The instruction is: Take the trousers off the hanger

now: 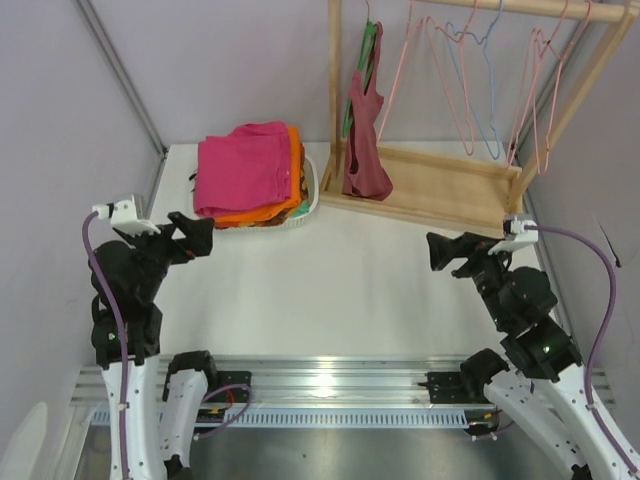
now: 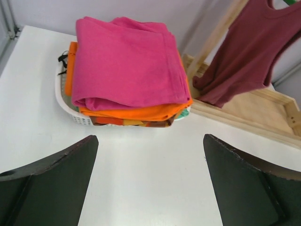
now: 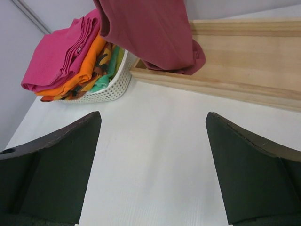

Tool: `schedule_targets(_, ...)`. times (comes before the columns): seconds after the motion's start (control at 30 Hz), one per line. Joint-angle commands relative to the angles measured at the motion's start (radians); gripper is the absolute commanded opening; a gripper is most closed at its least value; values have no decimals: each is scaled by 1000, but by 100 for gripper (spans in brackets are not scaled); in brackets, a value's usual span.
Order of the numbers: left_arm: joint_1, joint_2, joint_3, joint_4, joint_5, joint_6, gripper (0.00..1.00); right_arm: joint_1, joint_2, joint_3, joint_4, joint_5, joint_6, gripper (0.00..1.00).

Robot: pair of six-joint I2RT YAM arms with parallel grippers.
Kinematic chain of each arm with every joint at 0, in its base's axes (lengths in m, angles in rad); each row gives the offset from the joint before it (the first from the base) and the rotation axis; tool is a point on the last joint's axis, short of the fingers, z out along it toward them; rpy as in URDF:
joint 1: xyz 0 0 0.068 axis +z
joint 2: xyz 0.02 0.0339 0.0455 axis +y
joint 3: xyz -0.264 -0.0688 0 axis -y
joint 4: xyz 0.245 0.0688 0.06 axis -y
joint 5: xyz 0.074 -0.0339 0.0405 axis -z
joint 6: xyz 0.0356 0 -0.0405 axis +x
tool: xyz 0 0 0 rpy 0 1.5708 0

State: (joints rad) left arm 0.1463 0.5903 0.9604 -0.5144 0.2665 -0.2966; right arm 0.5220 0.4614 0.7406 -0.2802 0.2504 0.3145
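Setting: robot lab test cell
Rig: left arm [image 1: 125, 290] and right arm [image 1: 520, 300] on aluminium rail [image 1: 330, 378]
Surroundings: white tabletop [image 1: 330, 280], bare lilac walls [image 1: 220, 60], small wooden rack [image 1: 440, 195]

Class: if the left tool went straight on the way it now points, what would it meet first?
Probably the white basket of folded clothes, trousers on top; only tabletop lies between. Whether rim or stack comes first depends on height, which is unclear.

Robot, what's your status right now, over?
Left gripper, right gripper open, empty. Trousers folded atop basket pile. Pink hangers bare on rack. Nothing in the way.
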Motion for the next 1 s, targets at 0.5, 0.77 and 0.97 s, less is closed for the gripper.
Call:
schedule_targets(0.5,-108,-334,-118,-141,-44,-162,100,3,-253,-176,-36,43,126,100)
schedule_targets(0.77,-108,-354,-210,-119,-26,-142,100,1,-254,-205,-33,41,132,100)
schedule_targets(0.97,-108,-356,-242,-122,-42,-130,100,1,-257,-216,-47,55,135,99)
